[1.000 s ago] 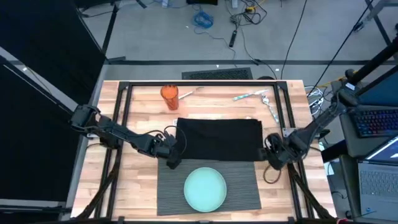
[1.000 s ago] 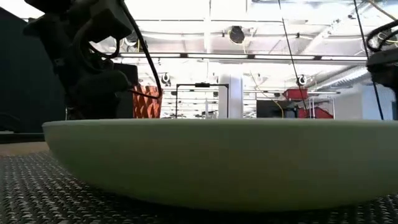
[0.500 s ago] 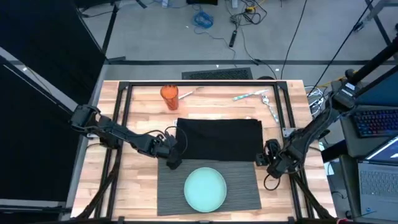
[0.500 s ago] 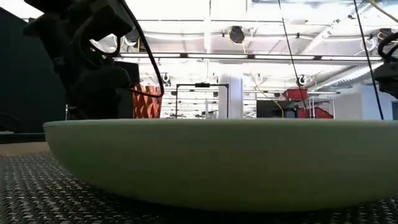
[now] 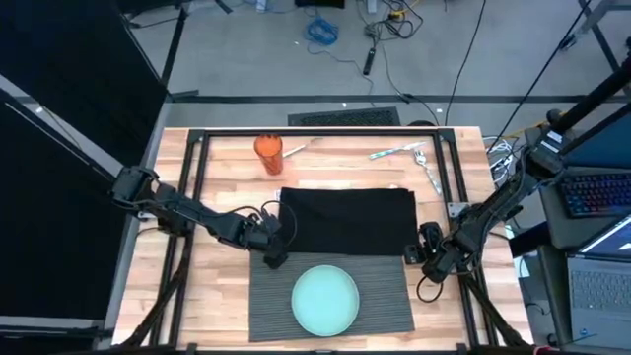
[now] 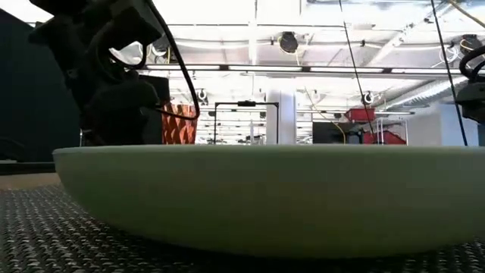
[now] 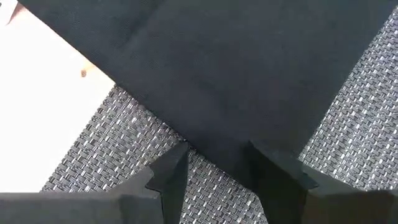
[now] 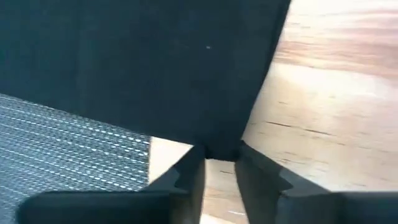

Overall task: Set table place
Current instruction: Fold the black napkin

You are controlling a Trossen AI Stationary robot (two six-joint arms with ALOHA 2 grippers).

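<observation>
Lying on the light wooden table (image 5: pixel 212 276), near its front edge: a dark grey ribbed placemat (image 5: pixel 385 296), with a pale teal round plate (image 5: pixel 325 299) resting on its middle. Spread just behind the plate: a black cloth napkin (image 5: pixel 347 219), its front edge overlapping the back strip of the placemat. Standing well apart near the far edge: an orange cup (image 5: pixel 268 153) on the left, and pale cutlery (image 5: pixel 412 155) lying loose on the right.

At the napkin's front left corner: the left gripper (image 5: pixel 275 252), fingers (image 7: pixel 171 180) apart at the cloth where it lies over the woven mat. Pinching the napkin's front right corner: the right gripper (image 5: pixel 431 262), fingers (image 8: pixel 189 177) shut on the cloth edge above bare wood just beside the mat.

Judging from this layout: mat and plate appear placed; napkin held at the front right corner only, not yet folded or set beside the plate. Probably remaining: settling the napkin, then bringing cutlery and cup to the setting. Seen from table height: only the plate's rim filling the view, with the left arm's dark bulk behind it.
</observation>
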